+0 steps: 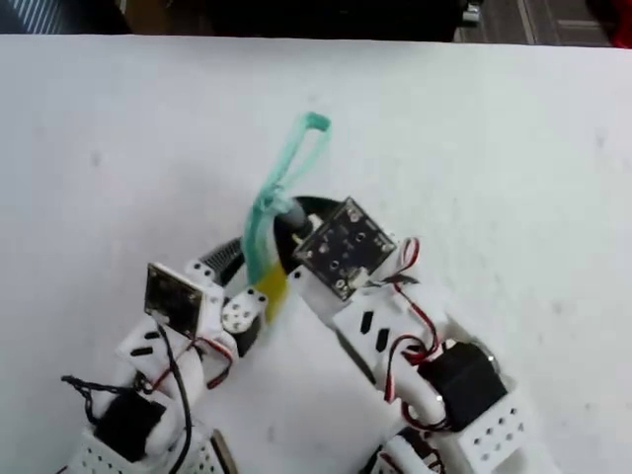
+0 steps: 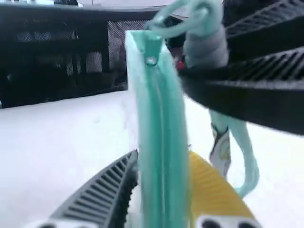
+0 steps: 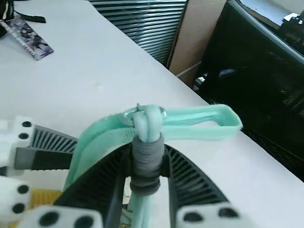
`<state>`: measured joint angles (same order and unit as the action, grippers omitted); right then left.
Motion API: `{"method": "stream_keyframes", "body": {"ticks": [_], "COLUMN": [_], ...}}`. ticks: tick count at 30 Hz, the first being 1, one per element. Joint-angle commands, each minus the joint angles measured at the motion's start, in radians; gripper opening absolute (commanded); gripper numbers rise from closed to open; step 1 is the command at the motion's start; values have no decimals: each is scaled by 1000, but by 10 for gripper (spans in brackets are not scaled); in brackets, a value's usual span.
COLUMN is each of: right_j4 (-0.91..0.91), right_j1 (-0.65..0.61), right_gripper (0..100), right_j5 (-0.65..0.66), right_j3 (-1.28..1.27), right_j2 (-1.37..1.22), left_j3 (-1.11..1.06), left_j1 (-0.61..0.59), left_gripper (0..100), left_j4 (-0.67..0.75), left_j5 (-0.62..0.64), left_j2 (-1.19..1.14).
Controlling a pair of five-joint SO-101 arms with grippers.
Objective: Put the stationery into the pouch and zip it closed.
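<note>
Grip: left gripper (image 1: pixel 252 276) pinching lower end of teal pouch (image 1: pixel 269 197); pouch on edge mid-table, loop end pointing 1 o'clock; right gripper (image 1: pixel 294 219) clamped on grey zip pull (image 3: pixel 145 156); table (image 1: pixel 494 128) stretches wide toward 9, 12, 3 o'clock; far edge well apart.

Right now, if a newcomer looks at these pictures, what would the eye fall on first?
First the mint-green pouch, held on edge near the middle of the white table, where the two arms meet. The left end effector clamps the pouch's edge between a black and a yellow finger. The right end effector pinches the grey zipper pull with its mint loop.
</note>
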<state>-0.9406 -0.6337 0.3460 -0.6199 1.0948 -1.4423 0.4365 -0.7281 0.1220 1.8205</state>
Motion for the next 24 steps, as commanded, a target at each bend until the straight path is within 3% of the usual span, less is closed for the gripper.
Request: {"method": "stream_keyframes", "body": {"ticks": [1, 9, 15, 24], "right_j4": [-65, -197, -206, -19], "right_j1": [22, -54, -58, 50], "right_gripper": [17, 17, 17, 17], "right_j5": [2, 2, 2, 51], "right_j3": [109, 195, 195, 210], "right_j2": [5, 4, 4, -93], "left_j3": [117, 120, 123, 120], "left_j1": [-4, 5, 7, 93], "left_gripper": [192, 184, 49, 22], "left_j4": [-55, 46, 49, 18], "left_j5": [38, 38, 38, -25], "left_j2": [7, 7, 7, 7]}}
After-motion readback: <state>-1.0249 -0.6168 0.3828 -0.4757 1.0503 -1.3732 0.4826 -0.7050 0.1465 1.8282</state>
